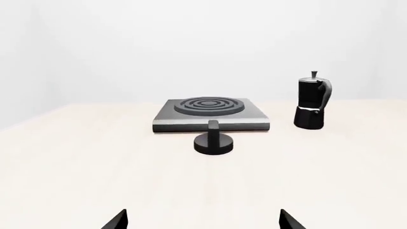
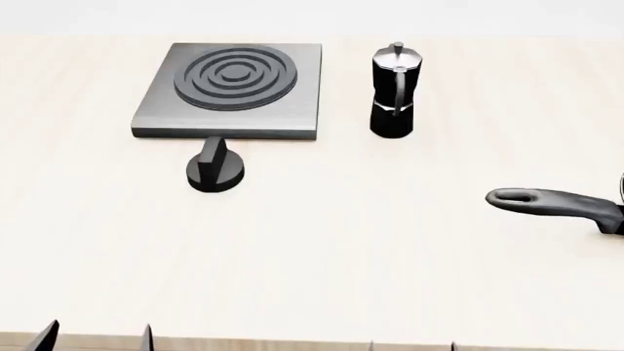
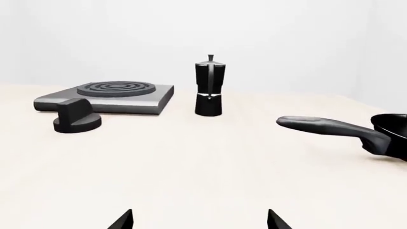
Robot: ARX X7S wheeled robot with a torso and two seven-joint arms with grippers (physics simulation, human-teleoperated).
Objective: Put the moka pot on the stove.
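- Head view: the moka pot (image 2: 395,91) stands upright on the pale table (image 2: 322,248), just to the right of the stove (image 2: 156,117) and apart from it, with a strip of bare table between them.
- The pot is not on the stove; the ring burner (image 2: 235,77) at the slab's middle carries nothing.
- A black round knob (image 2: 215,170) with a ridge sits on the table just in front of the stove's near edge, toward the slab's middle.
- At the right edge of the head view, a long black pan handle (image 2: 556,205) lies nearer the robot than the pot and well apart from it.
- The left gripper (image 2: 96,338) shows only as two dark fingertips at the near table edge; they stand wide apart with nothing between them, well away from the pot.
- The right gripper (image 2: 411,346) shows in the head view as two faint tips at the same edge; in the right wrist view its two fingers (image 3: 121,220) are spread wide and hold nothing.
- Left wrist view: the stove (image 1: 212,114) lies straight ahead with the knob (image 1: 214,140) before it, and the pot (image 1: 312,101) stands off to one side.
- Right wrist view: the pot (image 3: 208,87) stands between the stove (image 3: 108,98) and the pan handle (image 3: 330,128).
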